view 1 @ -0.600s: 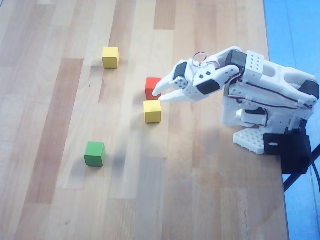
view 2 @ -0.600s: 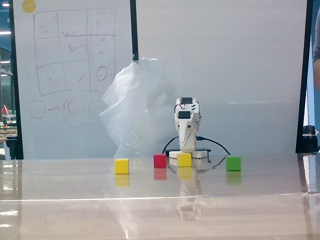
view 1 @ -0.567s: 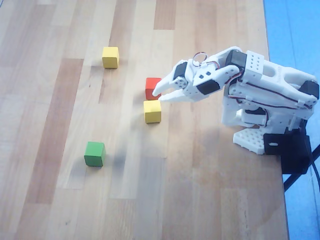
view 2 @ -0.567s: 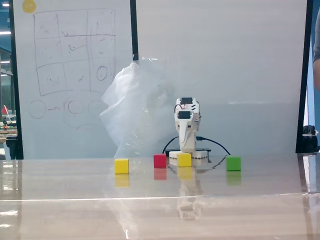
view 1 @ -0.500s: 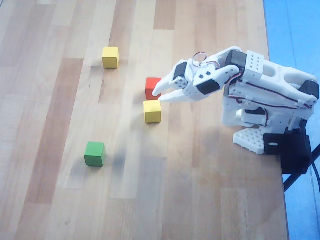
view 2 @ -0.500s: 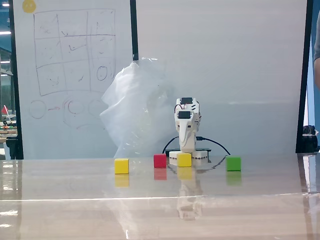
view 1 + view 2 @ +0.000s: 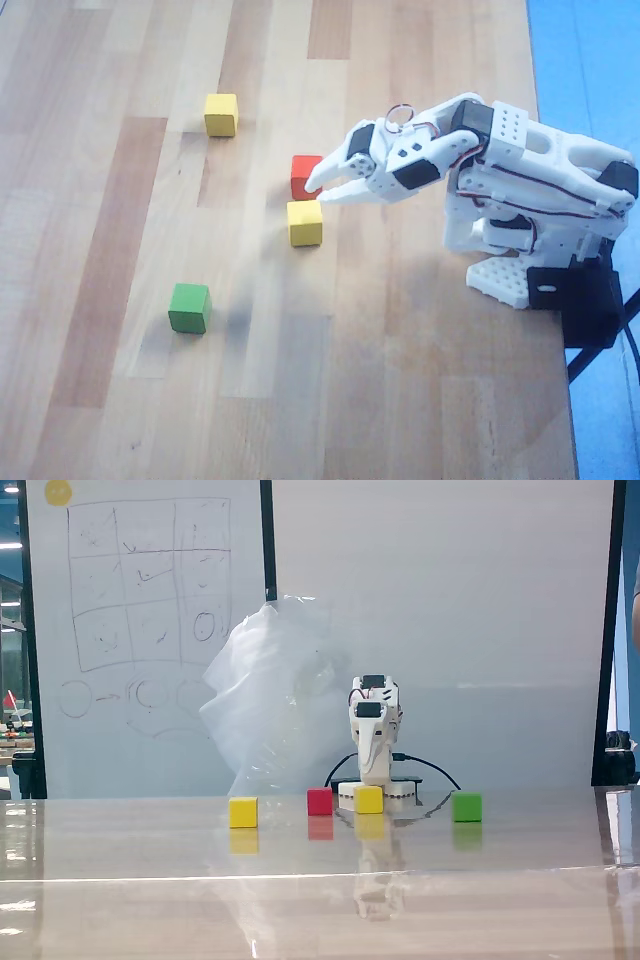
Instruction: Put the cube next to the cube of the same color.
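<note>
**Arm poised over yellow cube, grasp not yet made**

The white arm's gripper [image 7: 318,190] hung low over the wooden table [image 7: 120,400] in the overhead view, its two fingers spread apart and holding nothing. The tips pointed at the gap between the red cube [image 7: 303,174] and the nearer yellow cube [image 7: 305,223], which sat just beside each other near the arm. Whether a fingertip touched either block could not be told from above. The other yellow cube [image 7: 221,114] stood well apart, farther up the table, and the green cube [image 7: 189,307] lay off on the opposite side.

From the fixed view across the table, the gripper [image 7: 372,778] pointed down just above the nearer yellow cube [image 7: 368,799], with the red cube [image 7: 319,801] beside it, the far yellow cube [image 7: 243,812] to the left and the green cube [image 7: 466,806] to the right.

The step appeared to be the approach to the pickup. The next move would call for straddling the nearer yellow cube without nudging the red one, then closing squarely on it.
</note>
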